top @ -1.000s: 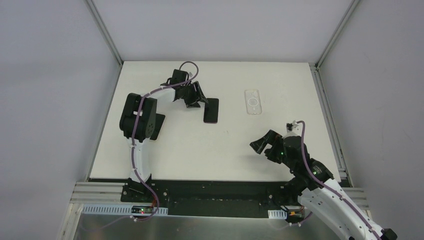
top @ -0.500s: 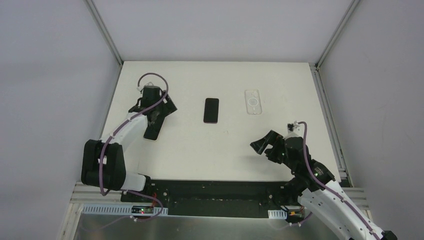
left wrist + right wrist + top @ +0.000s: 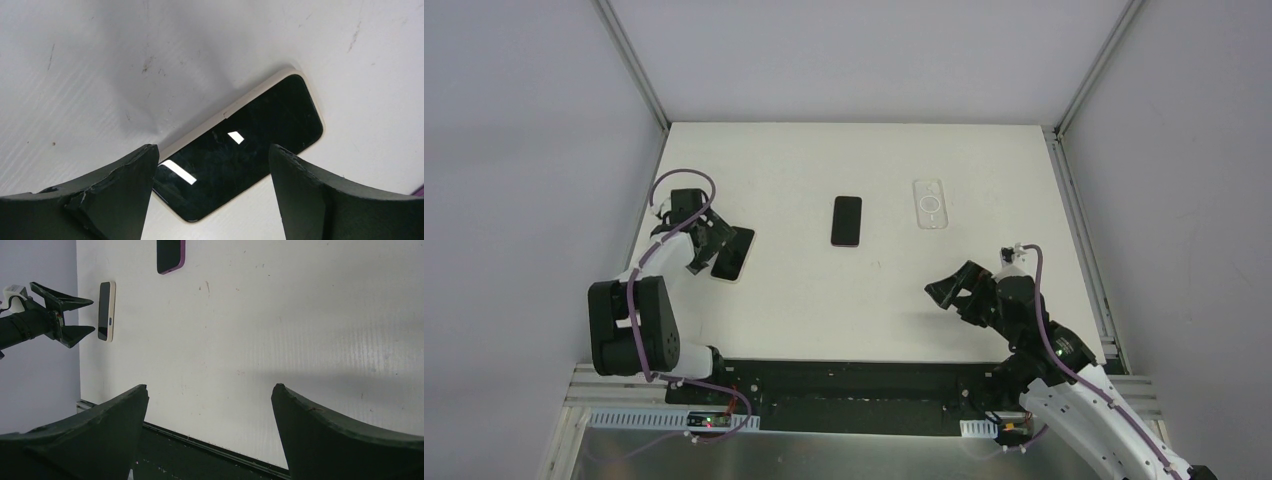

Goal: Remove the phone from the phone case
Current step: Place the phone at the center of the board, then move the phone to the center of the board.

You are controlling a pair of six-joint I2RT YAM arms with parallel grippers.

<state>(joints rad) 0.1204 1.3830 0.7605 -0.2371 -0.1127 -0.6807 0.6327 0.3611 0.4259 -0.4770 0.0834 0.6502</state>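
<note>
Both my claws stand wide: the left claw (image 3: 212, 155) over the cream phone (image 3: 733, 254) at the table's (image 3: 824, 300) left, the right claw (image 3: 210, 387) hovering near right. The purple-edged phone (image 3: 847, 220) lies mid-table, out of the clear case (image 3: 930, 203), apart on its right.

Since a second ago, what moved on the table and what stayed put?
The left gripper swung away from the dark phone in the middle, back toward the left side, opening wider. It now points at the cream phone, holding nothing. Both phones, the clear case and the open right gripper stayed put.
</note>
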